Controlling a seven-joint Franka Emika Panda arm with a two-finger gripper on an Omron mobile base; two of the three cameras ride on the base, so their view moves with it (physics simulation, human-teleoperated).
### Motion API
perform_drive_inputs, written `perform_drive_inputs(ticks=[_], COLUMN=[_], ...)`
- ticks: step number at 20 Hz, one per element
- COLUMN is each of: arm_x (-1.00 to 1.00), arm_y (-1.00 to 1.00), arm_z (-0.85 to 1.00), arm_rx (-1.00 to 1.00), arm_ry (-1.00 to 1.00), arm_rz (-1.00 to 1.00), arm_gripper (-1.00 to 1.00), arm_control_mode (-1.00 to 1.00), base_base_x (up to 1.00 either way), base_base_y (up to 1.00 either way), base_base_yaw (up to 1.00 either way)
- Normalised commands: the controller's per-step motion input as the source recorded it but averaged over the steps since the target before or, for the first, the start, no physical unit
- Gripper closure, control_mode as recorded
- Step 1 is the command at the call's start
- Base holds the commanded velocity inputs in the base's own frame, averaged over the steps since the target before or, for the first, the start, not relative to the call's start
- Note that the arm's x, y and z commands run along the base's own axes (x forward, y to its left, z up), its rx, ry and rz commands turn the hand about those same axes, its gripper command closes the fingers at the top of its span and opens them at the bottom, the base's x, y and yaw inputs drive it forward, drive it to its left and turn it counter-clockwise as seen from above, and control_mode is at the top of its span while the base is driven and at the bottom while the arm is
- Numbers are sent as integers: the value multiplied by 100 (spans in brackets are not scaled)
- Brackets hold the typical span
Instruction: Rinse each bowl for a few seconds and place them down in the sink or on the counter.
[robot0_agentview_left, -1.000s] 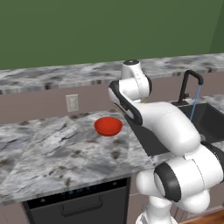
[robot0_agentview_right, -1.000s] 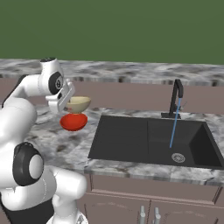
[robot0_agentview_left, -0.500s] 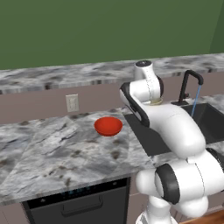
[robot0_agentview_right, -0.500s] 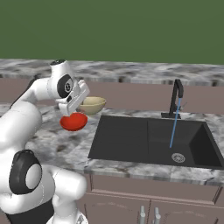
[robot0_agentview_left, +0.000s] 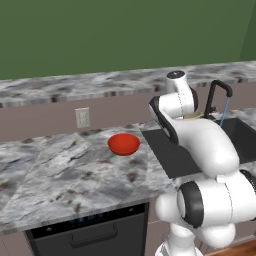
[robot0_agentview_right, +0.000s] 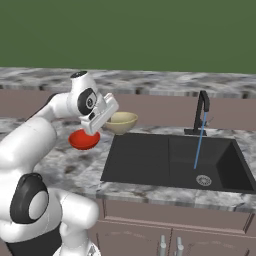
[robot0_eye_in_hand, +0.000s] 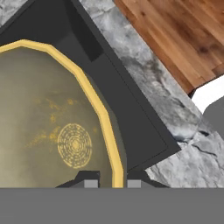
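1. The two-finger gripper (robot0_eye_in_hand: 109, 179) pinches the rim of the tan, speckled round bowl (robot0_agentview_right: 120, 122), jaws nearly together, above the left edge of the matte black rectangular sink (robot0_agentview_right: 150, 160).
2. Two bowls: the glossy red one (robot0_agentview_left: 123, 144) sits on the grey-and-white marbled counter (robot0_agentview_left: 55, 165).
3. Since earlier, the tan bowl has travelled right, from beside the red bowl to the basin's edge.

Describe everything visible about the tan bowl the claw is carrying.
The small round tan bowl with a speckled inside looks ceramic, shallow, with a yellowish rim and a ringed circular mark at its bottom in the hand view. It hangs upright in the air above the left edge of the matte black rectangular sink, touching nothing but the claw, which is shut on its rim, one finger inside, one outside.
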Motion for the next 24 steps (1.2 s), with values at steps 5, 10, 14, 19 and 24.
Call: perform_drive_inputs(ticks=[5,10,14,19,24], arm_x=[11,11,13,13,18], arm_y=[-55,-51,-54,-53,-42], arm_z=[0,0,0,-3,-13], arm_rx=[-5,-5,-3,-2,-2], arm_ry=[0,-2,0,0,0], arm_rz=[-12,-12,-12,-12,-11], arm_gripper=[100,100,100,100,100], arm_control_mode=[-100,-100,-100,-100,-100], base_base_x=[0,0,0,0,0], base_base_y=[0,0,0,0,0], base_base_yaw=[0,0,0,0,0])
